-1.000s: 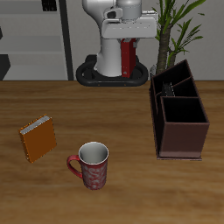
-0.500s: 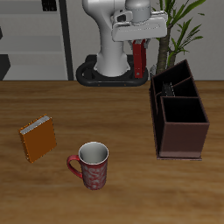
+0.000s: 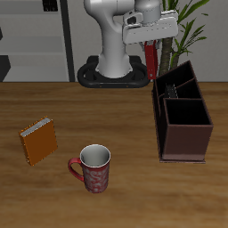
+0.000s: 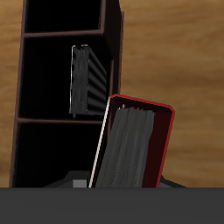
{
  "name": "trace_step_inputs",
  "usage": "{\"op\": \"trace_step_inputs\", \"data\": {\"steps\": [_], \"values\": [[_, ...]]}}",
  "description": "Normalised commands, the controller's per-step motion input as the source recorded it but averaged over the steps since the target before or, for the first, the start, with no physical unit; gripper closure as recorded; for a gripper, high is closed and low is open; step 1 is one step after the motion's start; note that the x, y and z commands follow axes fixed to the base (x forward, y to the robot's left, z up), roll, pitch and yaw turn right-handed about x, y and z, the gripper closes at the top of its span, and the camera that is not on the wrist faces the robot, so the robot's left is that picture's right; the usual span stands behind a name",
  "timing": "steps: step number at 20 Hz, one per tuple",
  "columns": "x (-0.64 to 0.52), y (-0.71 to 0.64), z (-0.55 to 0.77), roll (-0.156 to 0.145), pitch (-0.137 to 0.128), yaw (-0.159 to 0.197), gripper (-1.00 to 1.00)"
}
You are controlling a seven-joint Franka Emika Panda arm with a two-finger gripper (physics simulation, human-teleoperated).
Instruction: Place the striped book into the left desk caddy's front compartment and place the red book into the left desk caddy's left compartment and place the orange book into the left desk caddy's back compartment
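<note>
Claw point(image 3: 152, 42): clamped on the red book point(image 3: 152, 59), held upright in the air above the back end of the left desk caddy point(image 3: 185, 134). Caddy: at the table's point(image 3: 125, 200) side edge, striped book point(image 4: 82, 80) standing inside one compartment. Orange book point(image 3: 39, 141): upright near the opposite edge, beside the mug point(image 3: 93, 168).

The red book point(image 4: 136, 144) fills the near view, end-on and slightly tilted, its pale grey page edges framed by the dark-red cover. Beyond it lies the caddy point(image 4: 114, 35) on the wooden table point(image 4: 179, 52), with the striped book point(image 4: 83, 81) standing in one black compartment.
</note>
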Motion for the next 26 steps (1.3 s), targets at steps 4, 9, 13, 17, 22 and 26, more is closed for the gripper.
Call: {"op": "trace_step_inputs", "data": {"steps": [4,9,13,17,22,26], "values": [[-0.03,0.23,-0.06,0.022,0.001,-0.004,1.00],[-0.13,0.20,-0.11,-0.005,-0.030,-0.006,1.00],[-0.19,0.12,-0.24,0.000,-0.010,-0.013,1.00],[-0.21,0.06,-0.14,0.029,-0.004,-0.006,1.00],[-0.23,0.21,-0.10,0.059,-0.003,0.006,1.00],[-0.03,0.16,0.07,0.037,-0.026,0.031,1.00]]}}
